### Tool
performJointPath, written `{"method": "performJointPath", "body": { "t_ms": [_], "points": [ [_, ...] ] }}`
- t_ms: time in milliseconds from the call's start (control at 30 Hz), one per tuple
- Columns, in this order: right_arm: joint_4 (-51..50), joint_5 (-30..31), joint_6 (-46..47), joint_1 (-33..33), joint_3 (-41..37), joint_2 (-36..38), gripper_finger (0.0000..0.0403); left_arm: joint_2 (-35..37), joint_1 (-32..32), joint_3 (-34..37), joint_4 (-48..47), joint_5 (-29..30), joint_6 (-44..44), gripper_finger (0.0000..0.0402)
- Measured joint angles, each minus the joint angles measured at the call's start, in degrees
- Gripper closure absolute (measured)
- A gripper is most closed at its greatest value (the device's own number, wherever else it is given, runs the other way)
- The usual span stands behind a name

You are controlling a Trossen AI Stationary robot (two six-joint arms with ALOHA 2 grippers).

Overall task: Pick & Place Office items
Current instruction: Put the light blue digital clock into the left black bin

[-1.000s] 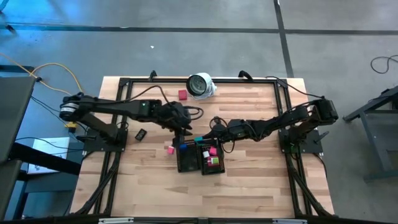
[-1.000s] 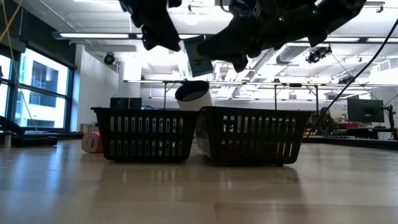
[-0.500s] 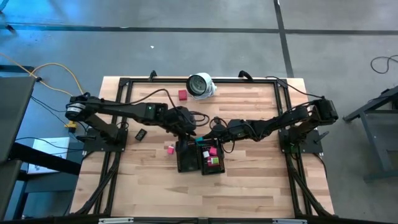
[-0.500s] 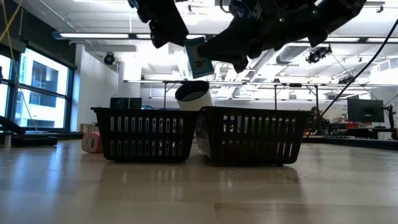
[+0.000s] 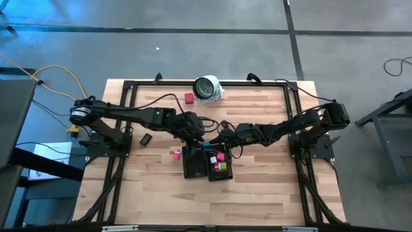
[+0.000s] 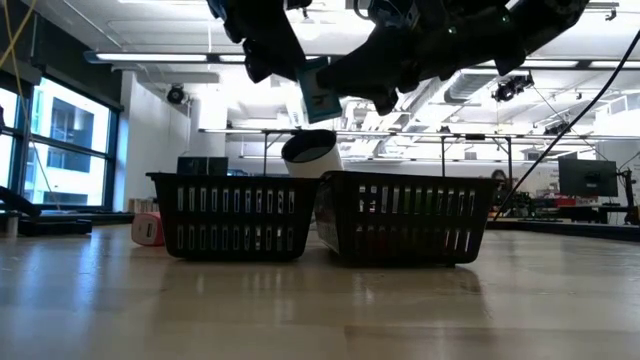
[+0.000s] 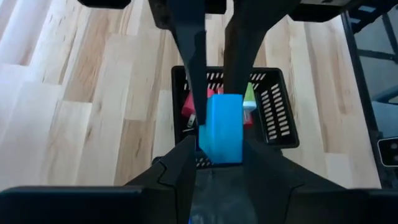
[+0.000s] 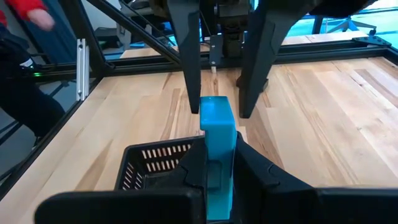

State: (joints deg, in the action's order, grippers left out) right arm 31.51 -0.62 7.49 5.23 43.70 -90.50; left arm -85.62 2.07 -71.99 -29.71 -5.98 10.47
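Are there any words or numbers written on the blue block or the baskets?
None can be read.
Blue rectangular block, held in the right claw: dark marks on it in the low view, too blurred to read.
Black plastic mesh baskets: no writing shows.
Round white-and-grey object: too small to tell.

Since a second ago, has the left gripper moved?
Yes. The left gripper has moved rightward toward the right gripper, closing in above the trays.

blue piece (image 8: 217, 143); black mesh trays (image 6: 235, 215)
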Motion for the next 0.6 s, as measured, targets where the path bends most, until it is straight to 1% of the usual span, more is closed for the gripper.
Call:
{"method": "performJointPath", "body": {
  "t_ms": [267,600],
  "points": [
    [0.0,-1.2,0.0,-0.5,0.0,0.0,0.0368,-0.4,0.0,0.0,0.7,-0.1,-0.1,0.0279],
    [0.4,-1.2,0.0,-0.5,0.0,0.0,0.0368,-2.1,0.0,0.0,2.0,-0.1,-0.6,0.0279]
  ]
}}
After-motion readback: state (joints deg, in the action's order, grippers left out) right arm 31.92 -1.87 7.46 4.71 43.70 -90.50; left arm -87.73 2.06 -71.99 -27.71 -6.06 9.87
